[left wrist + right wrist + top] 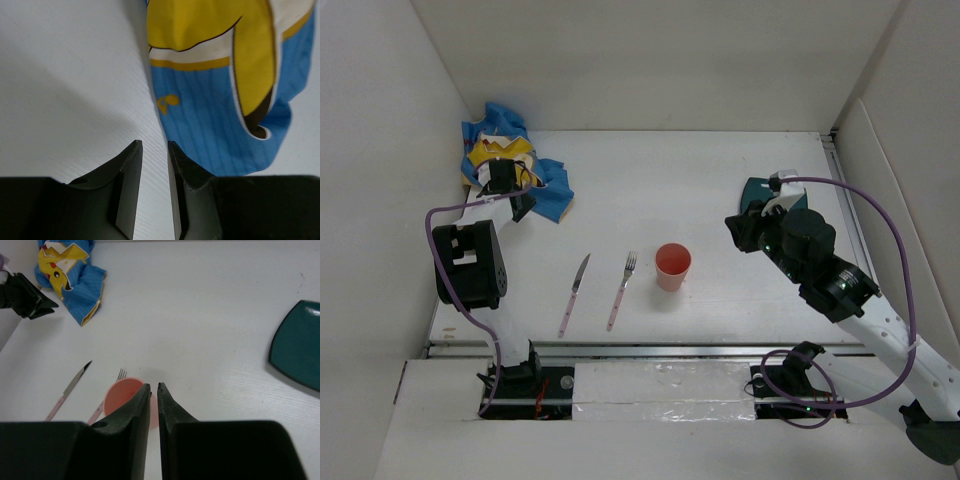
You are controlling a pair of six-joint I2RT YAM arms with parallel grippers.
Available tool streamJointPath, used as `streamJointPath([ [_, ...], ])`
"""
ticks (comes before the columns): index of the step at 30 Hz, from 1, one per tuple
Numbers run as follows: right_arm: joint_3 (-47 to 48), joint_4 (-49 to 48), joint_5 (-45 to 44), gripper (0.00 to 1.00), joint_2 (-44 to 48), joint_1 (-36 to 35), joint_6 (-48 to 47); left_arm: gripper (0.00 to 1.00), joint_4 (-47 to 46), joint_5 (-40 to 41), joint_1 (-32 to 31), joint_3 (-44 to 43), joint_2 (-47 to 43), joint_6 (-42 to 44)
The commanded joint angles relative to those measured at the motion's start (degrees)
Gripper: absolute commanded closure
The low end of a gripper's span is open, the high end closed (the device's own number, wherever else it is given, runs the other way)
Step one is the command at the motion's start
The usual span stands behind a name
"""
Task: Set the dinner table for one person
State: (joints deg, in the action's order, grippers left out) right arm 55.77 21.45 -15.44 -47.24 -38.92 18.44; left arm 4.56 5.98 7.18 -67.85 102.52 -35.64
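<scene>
Left hand (155, 145) slightly parted, empty | right hand (154, 386) barely parted, empty | dinner table (720, 190) white, flat, metal-railed

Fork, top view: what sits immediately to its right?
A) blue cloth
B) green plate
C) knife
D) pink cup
D: the pink cup stands just right of the fork, while the knife lies on the fork's left.
</scene>
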Motion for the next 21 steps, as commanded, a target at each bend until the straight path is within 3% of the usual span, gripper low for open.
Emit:
streamJointPath([
  [1, -0.66, -4.49, 1.9, 0.77, -0.13, 0.51, 0.02, 0.75, 0.63, -0.78, -0.15, -2.63, 1.53, 0.48],
  [2, -0.92, -4.66, 2.17, 0.73, -0.3, 0.51, 0.02, 0.68, 0.11, -1.4, -0.15, -2.63, 2.33, 0.48],
  [4, -1.1, -5.02, 3.31, 0.62, -1.35, 0.51, -0.24, 0.65, -0.07, -2.72, -0.15, -3.77, 4.6, 1.18],
  [7, -0.75, -4.14, 5.06, 0.57, -2.15, 0.51, -0.51, 0.65, 1.07, -0.63, -2.25, -5.26, 6.54, 2.15],
  [15, -2.68, -6.51, 5.77, 0.56, -1.54, 0.51, 0.81, 0.66, 1.5, -0.53, -5.06, -7.64, 10.59, 1.1],
  [18, -2.42, -5.81, 5.86, 0.55, -1.71, 0.51, 0.99, 0.78, 2.47, -0.35, -6.99, -9.92, 12.35, 1.62],
  [20, -2.42, -5.72, 5.25, 0.55, -1.36, 0.51, 1.07, 1.0, 2.04, -1.93, -7.71, -10.54, 13.14, 1.62],
  [21, -2.59, -6.33, 5.16, 0.55, -1.27, 0.51, 0.99, 1.0, 1.86, -2.63, -8.23, -10.8, 13.23, 1.36],
])
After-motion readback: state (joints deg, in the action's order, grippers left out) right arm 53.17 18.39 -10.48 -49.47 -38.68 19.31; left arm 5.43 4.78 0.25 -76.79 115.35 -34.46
